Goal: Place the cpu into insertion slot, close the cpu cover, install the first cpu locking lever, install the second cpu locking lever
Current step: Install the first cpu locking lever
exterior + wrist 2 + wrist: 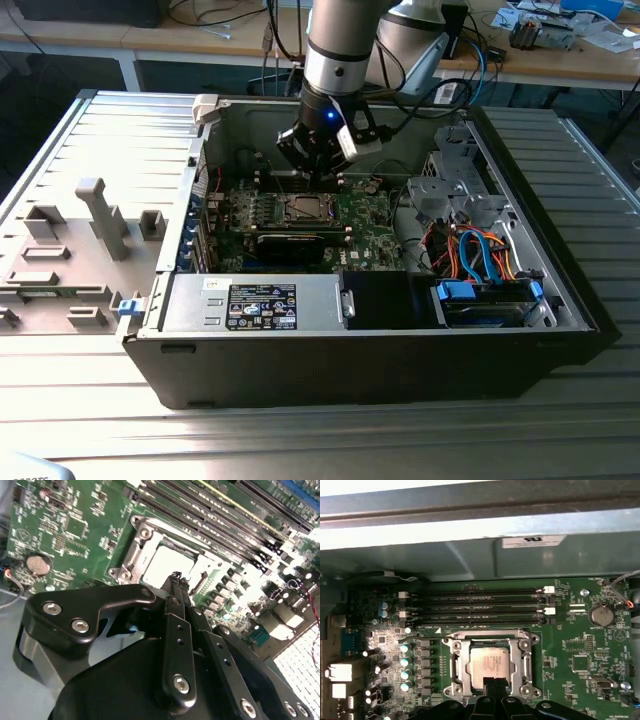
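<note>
The gripper [176, 578], pinched together on nothing, hovers above the cpu [489, 666], a light, breakable chip best held by its edges.

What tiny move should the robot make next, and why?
Probably lift the gripper straight up a little. The chip already lies flat inside the socket's frame, and the fingertips meet just above the chip, so backing off should avoid nudging it.
</note>
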Action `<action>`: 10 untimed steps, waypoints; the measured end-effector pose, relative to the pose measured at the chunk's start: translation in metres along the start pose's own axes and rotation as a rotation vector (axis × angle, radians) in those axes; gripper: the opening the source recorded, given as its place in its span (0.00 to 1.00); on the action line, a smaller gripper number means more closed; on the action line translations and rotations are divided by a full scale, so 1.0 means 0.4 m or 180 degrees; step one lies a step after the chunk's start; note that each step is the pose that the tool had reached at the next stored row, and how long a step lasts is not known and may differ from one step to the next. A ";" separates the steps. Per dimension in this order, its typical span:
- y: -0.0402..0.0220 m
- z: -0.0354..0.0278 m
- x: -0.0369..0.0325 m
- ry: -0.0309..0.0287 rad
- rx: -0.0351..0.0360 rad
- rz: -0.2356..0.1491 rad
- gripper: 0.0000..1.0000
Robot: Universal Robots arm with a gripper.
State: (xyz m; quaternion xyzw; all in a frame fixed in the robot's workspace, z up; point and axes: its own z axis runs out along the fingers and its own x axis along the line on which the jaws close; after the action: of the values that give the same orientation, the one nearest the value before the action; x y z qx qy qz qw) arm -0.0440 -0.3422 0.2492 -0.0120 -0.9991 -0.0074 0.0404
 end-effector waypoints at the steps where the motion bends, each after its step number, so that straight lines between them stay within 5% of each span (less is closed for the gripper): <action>1: 0.000 0.000 0.006 -0.0001 -0.0013 -0.0001 0.11; 3: -0.001 0.002 0.023 -0.0003 -0.0036 -0.0002 0.11; 10: -0.002 0.007 0.081 -0.0024 -0.0038 -0.0003 0.11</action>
State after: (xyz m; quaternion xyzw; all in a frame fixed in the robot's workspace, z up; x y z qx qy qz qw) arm -0.0766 -0.3422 0.2492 -0.0118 -0.9992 -0.0133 0.0366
